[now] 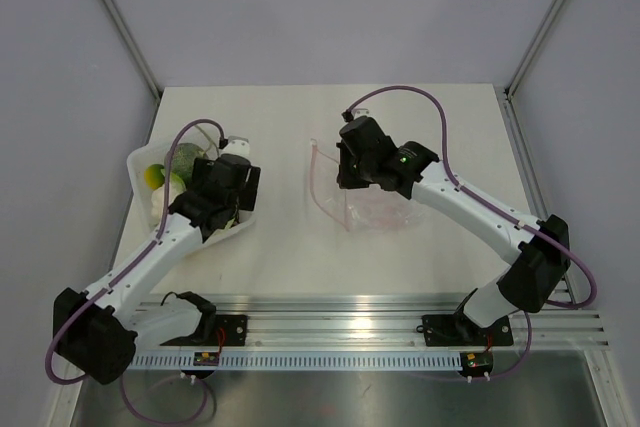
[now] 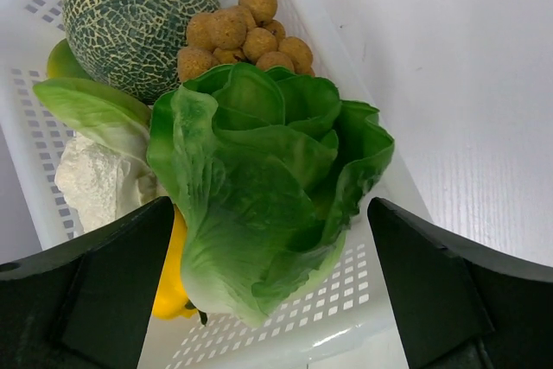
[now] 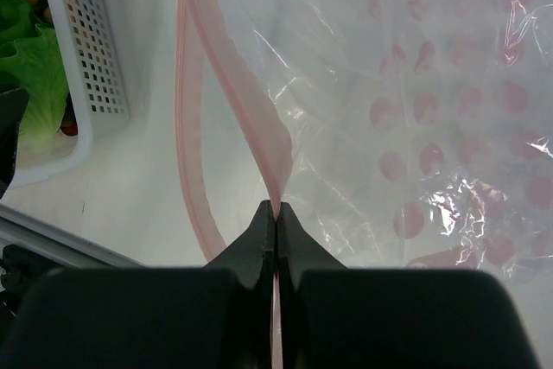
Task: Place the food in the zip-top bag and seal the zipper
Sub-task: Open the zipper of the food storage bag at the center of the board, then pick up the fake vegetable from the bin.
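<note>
We list one off-white table point(image 1: 300, 117), enclosed by pale grey walls point(image 1: 300, 7). On it, a white perforated tray point(image 2: 34, 110) holding lettuce point(image 2: 268, 187), tan-brown balls point(image 2: 246, 36), a netted melon point(image 2: 130, 15) and a yellow piece point(image 2: 173, 291). Left pincer point(image 2: 272, 248): spread above the tray, flanking the lettuce. Zip-top bag point(image 3: 415, 110): one edge lifted, right of the tray. Right pincer point(image 3: 276, 213): pressed together, pinching the bag's pink zipper point(image 3: 194, 127).

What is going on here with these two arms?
The right gripper is shut on the pink zipper of the clear zip-top bag, holding one edge of its mouth. The left gripper hangs open over the white tray, its fingers on either side of the green lettuce, not yet gripping. The bag looks empty.
</note>
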{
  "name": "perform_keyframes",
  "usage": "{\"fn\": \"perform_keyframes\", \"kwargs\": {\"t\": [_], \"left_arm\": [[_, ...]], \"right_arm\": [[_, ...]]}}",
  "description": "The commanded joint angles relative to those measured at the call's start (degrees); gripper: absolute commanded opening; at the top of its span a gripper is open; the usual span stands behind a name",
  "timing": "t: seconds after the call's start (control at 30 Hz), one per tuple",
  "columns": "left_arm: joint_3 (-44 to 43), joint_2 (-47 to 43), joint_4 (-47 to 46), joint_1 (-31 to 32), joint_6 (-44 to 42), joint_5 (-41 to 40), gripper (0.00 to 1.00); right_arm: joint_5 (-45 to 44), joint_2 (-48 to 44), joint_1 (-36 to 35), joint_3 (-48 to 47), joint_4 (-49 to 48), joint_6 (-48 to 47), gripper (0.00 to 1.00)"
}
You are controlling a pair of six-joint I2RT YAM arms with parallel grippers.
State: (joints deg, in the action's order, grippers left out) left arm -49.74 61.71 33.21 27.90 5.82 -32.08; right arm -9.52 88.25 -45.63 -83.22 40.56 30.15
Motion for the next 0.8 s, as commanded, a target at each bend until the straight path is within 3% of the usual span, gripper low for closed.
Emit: {"fn": "perform_keyframes", "kwargs": {"t": [0.0,0.2,0.67,0.77], "left_arm": [[2.09,1.30,-6.31,-0.21,0.41,-4.22,0.99],[7.98,-0.63,-15.10,-0.13,1.38,-4.57,0.99],[2.64,10.35,-7.99,-0.21,9.90,-15.73,0.99],[1.92,10.01,-7.29,-0.13,9.91,-15.91,0.92]], "right_arm": [[1.43,-1.85,0.36,-0.45,-2.94,-1.06,0.00],[1.43,-2.29,0.36,0.07,-2.85,-0.97,0.00],[1.79,-3.96,0.36,1.48,-3.99,0.08,0.00],[1.35,-4.40,0.36,1.75,-3.91,0.08,0.00]]}}
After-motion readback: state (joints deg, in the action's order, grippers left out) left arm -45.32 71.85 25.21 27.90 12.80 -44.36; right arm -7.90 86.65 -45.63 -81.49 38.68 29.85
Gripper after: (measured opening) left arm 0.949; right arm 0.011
